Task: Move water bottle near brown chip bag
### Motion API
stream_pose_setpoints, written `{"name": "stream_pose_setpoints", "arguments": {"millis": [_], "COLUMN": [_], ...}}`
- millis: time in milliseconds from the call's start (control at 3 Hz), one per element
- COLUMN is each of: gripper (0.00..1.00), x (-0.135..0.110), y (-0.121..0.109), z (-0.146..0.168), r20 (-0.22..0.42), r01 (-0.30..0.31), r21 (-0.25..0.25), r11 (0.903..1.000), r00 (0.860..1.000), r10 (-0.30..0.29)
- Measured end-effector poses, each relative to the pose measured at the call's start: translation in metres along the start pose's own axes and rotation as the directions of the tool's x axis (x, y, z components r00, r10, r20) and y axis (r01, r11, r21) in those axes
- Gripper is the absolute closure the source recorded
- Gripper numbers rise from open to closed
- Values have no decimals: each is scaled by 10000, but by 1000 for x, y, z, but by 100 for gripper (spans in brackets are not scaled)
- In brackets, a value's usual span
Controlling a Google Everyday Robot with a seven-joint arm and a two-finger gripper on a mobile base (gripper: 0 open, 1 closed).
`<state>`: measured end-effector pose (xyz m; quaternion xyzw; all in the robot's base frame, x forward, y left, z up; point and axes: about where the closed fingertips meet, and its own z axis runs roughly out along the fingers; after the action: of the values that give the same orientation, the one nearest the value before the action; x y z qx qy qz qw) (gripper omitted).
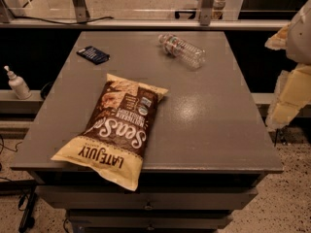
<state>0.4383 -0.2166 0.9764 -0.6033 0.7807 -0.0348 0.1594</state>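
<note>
The water bottle lies on its side at the far middle of the grey table, its cap pointing to the far left. The brown chip bag lies flat at the near left of the table, its cream end hanging slightly over the front edge. The bottle and the bag are apart, with bare table between them. My gripper hangs at the right edge of the view, beyond the table's right side, away from both the bottle and the bag.
A small dark blue flat packet lies at the table's far left. A small white pump bottle stands on a ledge left of the table. A rail and glass panel run behind the table. Drawers sit below the front edge.
</note>
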Motion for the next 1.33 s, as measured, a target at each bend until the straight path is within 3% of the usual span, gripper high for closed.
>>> {"name": "stream_pose_setpoints", "arguments": {"millis": [333, 667, 1333], "gripper": [0, 0, 0], "x": [-1, -14, -55], "y": [-1, -30, -122], "z": [0, 19, 69], "r20": [4, 236, 639], "r01": [13, -103, -480], "r21": [55, 368, 1433], "r11": [10000, 9993, 9885], "r00": [10000, 9997, 9972], "r10": [-13, 95, 392]}}
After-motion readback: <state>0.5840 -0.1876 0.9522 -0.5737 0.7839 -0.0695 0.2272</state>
